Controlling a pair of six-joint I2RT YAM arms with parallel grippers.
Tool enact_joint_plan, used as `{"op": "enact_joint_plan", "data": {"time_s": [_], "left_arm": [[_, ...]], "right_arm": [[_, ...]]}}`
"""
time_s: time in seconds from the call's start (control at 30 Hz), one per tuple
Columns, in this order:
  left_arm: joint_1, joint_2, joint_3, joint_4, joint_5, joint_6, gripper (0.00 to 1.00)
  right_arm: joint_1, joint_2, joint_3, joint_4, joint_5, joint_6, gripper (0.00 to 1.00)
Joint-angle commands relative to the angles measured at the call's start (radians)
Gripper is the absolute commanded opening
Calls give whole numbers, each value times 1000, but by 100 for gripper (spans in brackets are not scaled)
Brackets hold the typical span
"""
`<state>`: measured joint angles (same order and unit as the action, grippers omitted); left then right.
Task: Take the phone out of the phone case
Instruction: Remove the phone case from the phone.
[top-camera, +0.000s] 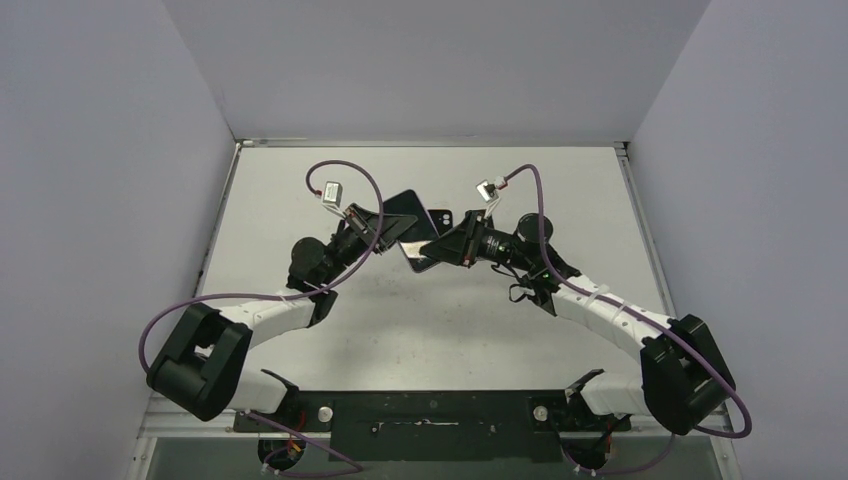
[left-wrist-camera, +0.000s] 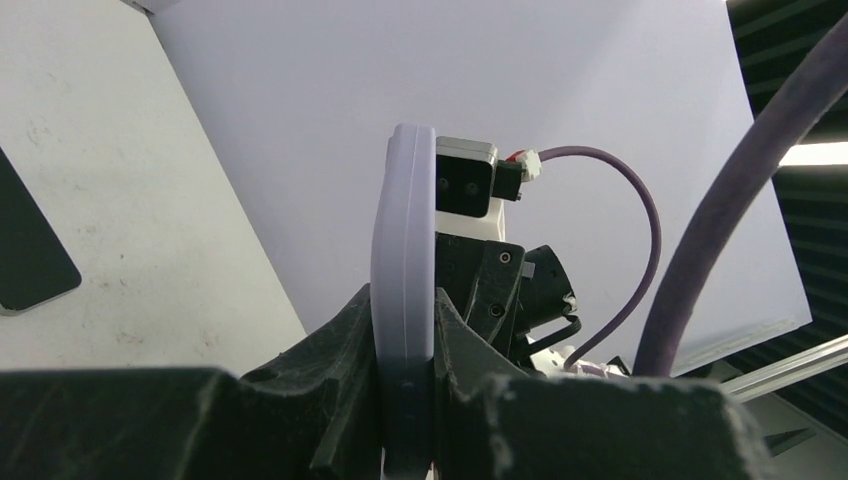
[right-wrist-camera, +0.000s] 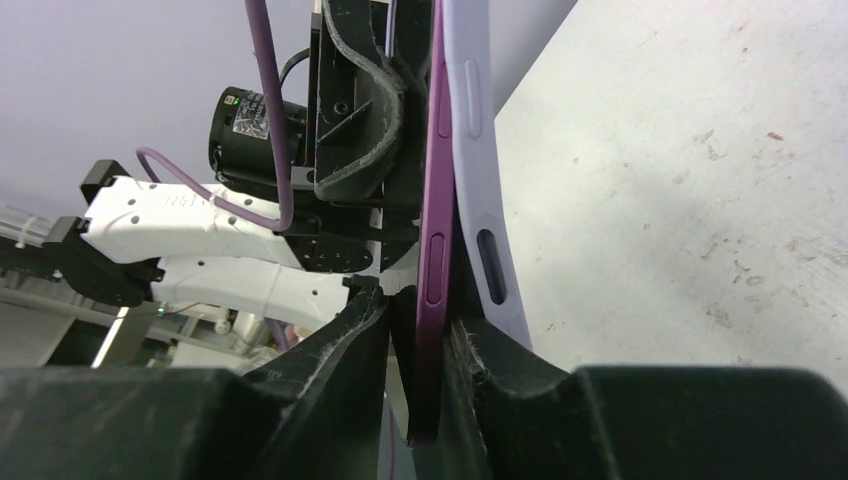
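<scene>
Near edge: both arm bases bolted side by side, the arms bowing outward and then in to meet over mid-table.

Left gripper (top-camera: 385, 232) and right gripper (top-camera: 447, 245) face each other tip to tip, with the phone and its case held between them above the table (top-camera: 300, 180).

White tabletop shows on every side of the meeting point. The side walls and the far edge stand well apart from it.

Left wrist view: left gripper (left-wrist-camera: 405, 335) is pinched on the lavender phone case (left-wrist-camera: 403, 250). The case is seen edge-on, its long axis running straight away from the fingers toward the other arm's wrist camera (left-wrist-camera: 465, 185).

Right wrist view: right gripper (right-wrist-camera: 420, 325) is clamped on the purple phone (right-wrist-camera: 436, 270), also edge-on and also pointing away toward the opposite gripper. The phone case (right-wrist-camera: 470, 130) lies against the phone's table-side face, its button ridge and side slot visible. Cannot tell whether the case edge also sits inside this pinch.

Far: the left gripper's black finger (right-wrist-camera: 355, 100) bears on the pair's upper end.
</scene>
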<state>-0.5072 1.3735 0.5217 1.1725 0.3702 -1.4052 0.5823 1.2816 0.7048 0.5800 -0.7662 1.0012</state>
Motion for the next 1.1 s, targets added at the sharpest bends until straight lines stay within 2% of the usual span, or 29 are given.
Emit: {"op": "enact_joint_plan", "data": {"time_s": [0.0,0.1,0.17,0.33,0.67,0.93,1.07], "left_arm": [[-50,-31,16,159,56,4,7],[-41,-67,-8,107,43,46,32],[-35,-87,-18,76,34,70,41],[-22,-121,-41,45,11,117,57],[1,-239,-139,-40,-35,217,64],[-5,-273,-147,-154,-20,292,65],[-14,-255,-142,-166,-8,302,61]], "right_arm": [[5,31,52,146,-14,29,17],[1,26,46,152,-17,39,6],[1,25,43,161,-20,49,0],[-6,16,24,207,-21,89,0],[-45,-15,4,274,3,174,0],[-53,-15,15,319,12,212,0],[-53,-14,16,332,15,220,0]]}}
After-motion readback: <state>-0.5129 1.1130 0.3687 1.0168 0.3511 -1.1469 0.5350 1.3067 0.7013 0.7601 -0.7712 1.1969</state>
